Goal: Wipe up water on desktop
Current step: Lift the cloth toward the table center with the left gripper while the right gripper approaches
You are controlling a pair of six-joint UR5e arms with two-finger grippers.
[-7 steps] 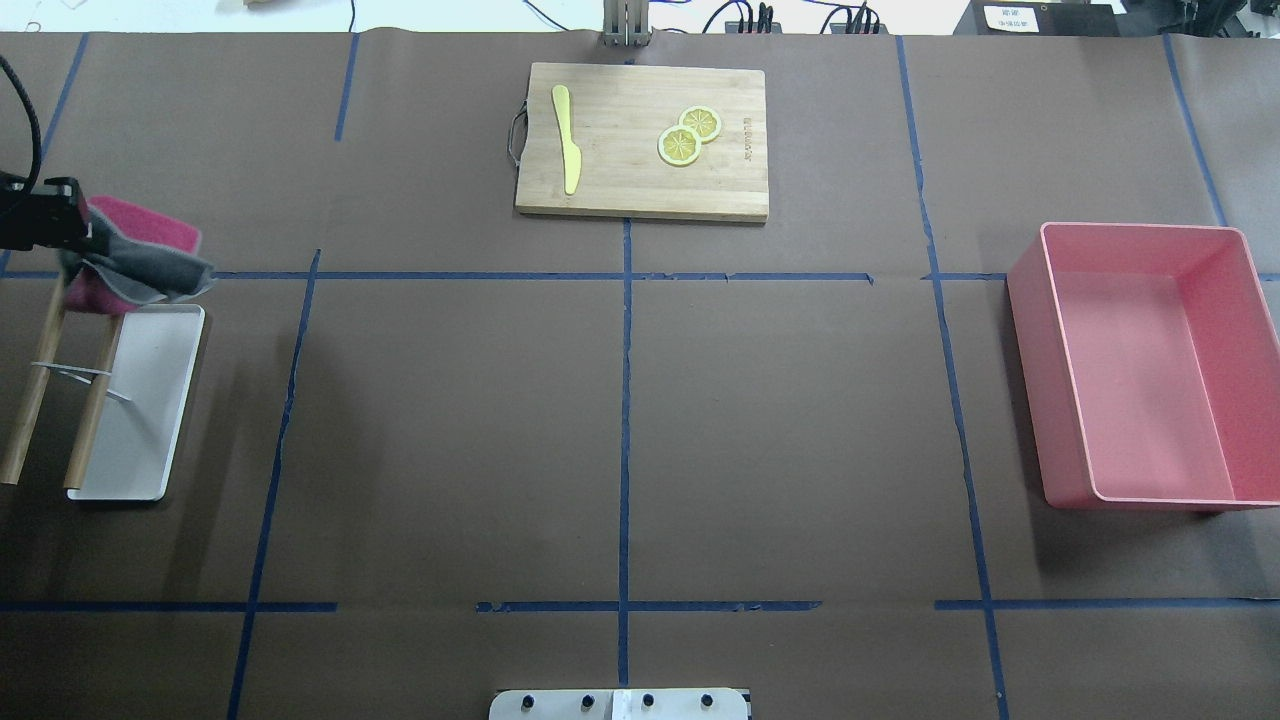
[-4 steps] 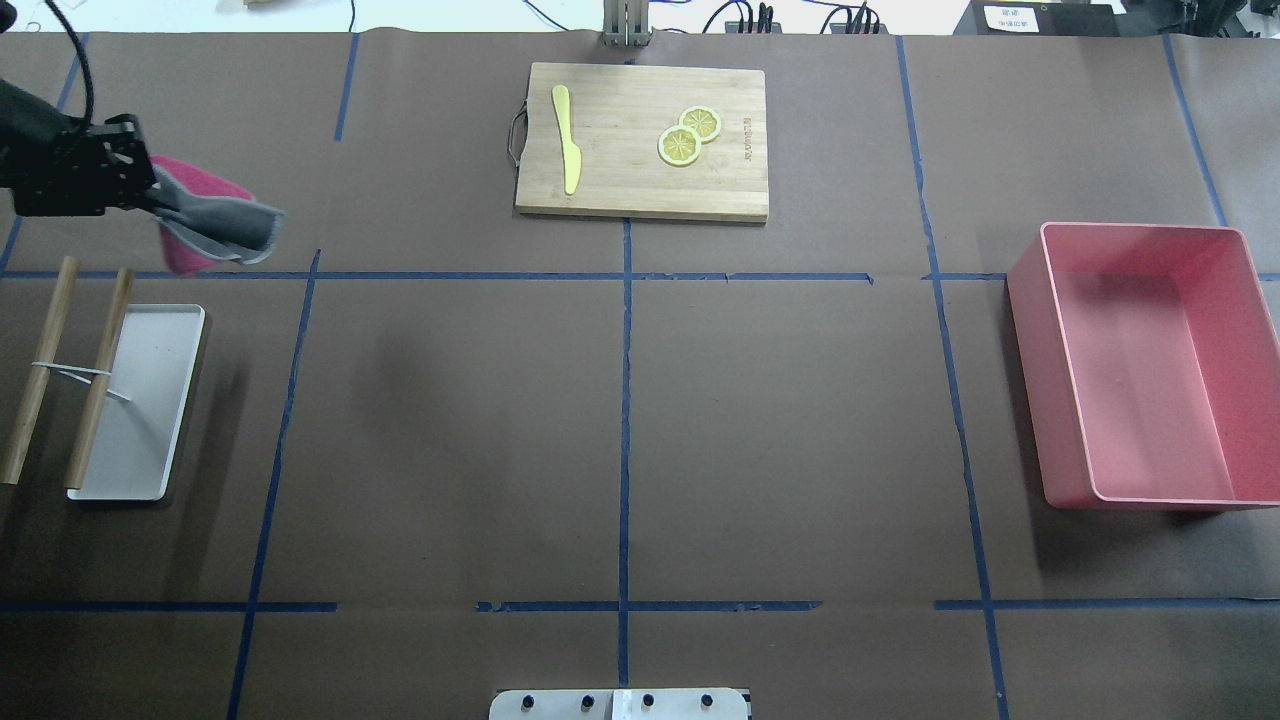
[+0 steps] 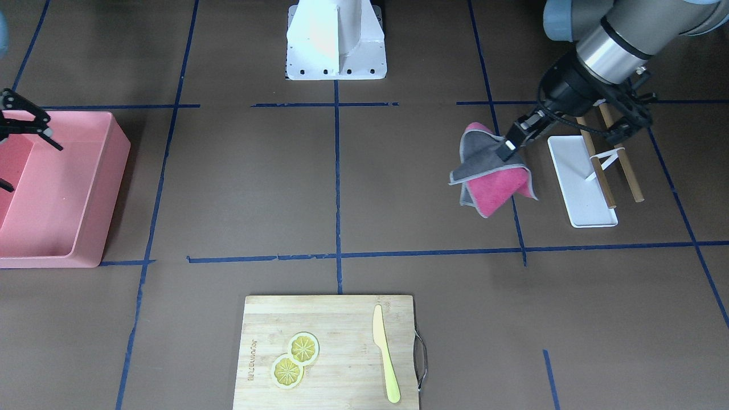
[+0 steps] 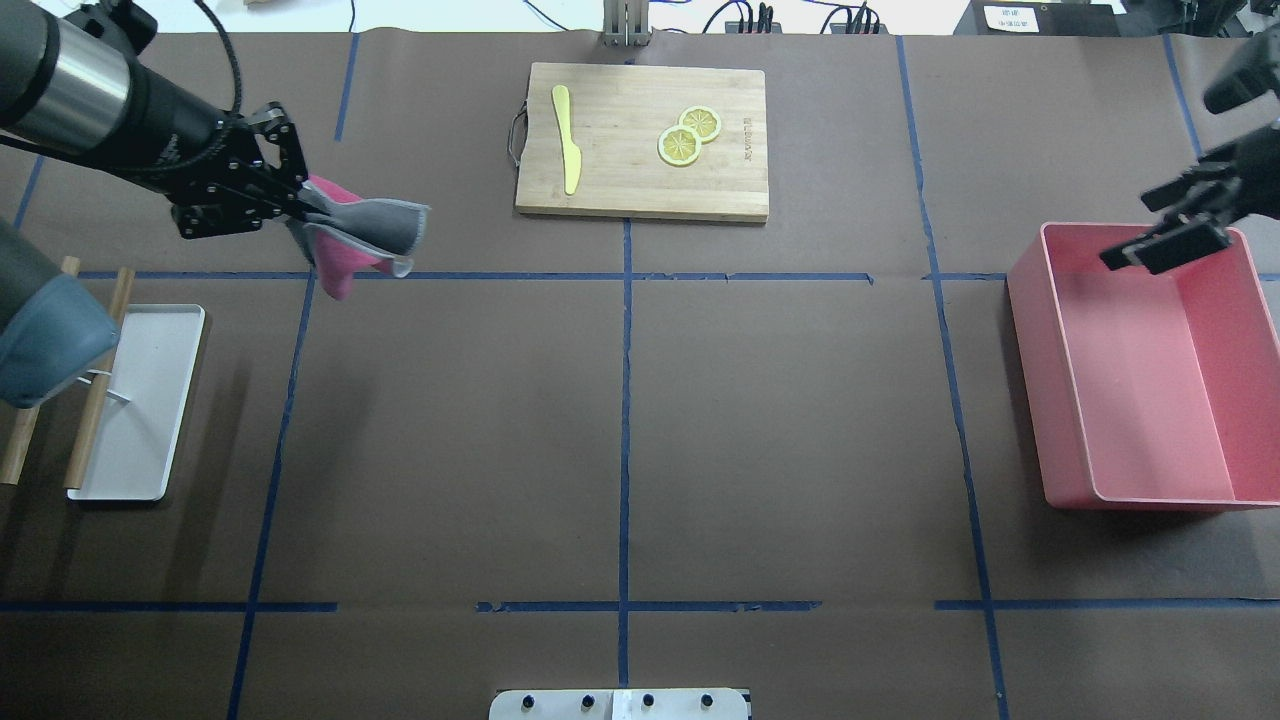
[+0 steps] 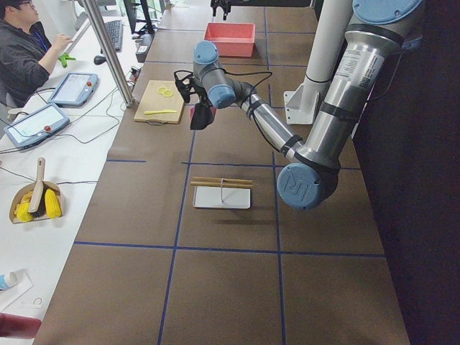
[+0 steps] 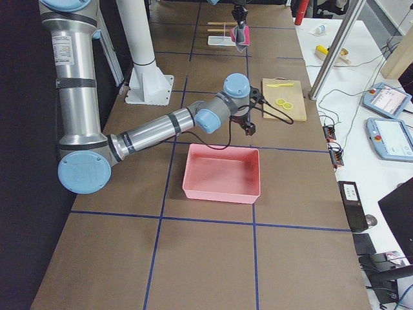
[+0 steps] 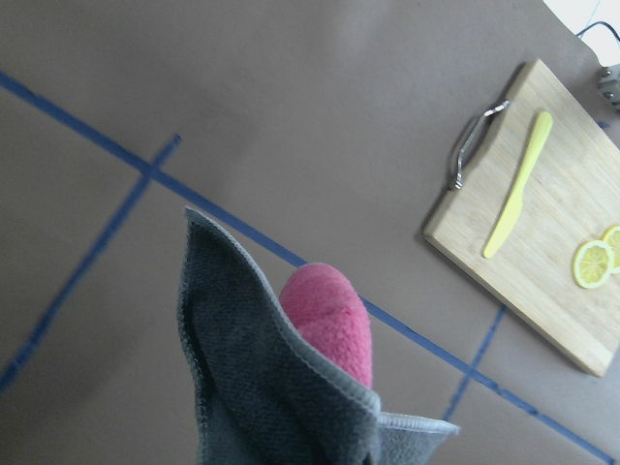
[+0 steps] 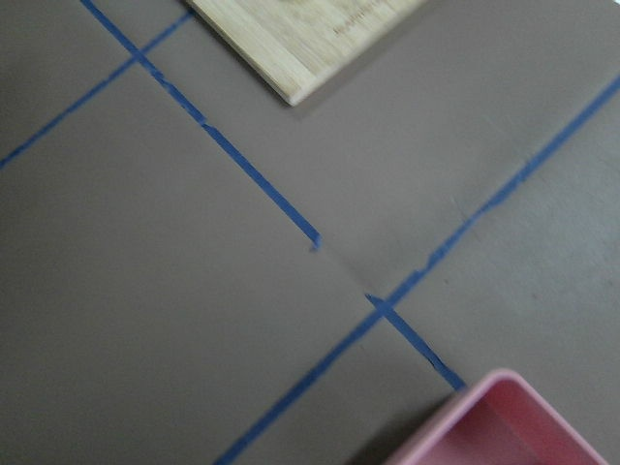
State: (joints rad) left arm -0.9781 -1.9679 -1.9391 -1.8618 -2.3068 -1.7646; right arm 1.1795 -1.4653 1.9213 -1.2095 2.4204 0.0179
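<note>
- Overhead exterior view: the left claw (image 4: 303,207) is clenched on a grey-and-pink cloth (image 4: 375,228), held off the brown surface (image 4: 450,420).
- The cloth hangs over a blue tape line (image 4: 500,276), between the white tray (image 4: 150,420) and the bamboo cutting board (image 4: 640,185).
- The right claw (image 4: 1165,228) is released, fingers spread, above the pink bin (image 4: 1030,340).
- The surface lies flat beneath all items.

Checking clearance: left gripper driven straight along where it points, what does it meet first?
Beyond the grey-and-pink cloth in its jaws, the left gripper looks aimed at bare brown taped desktop, short of the bamboo cutting board; depth is unclear.
</note>
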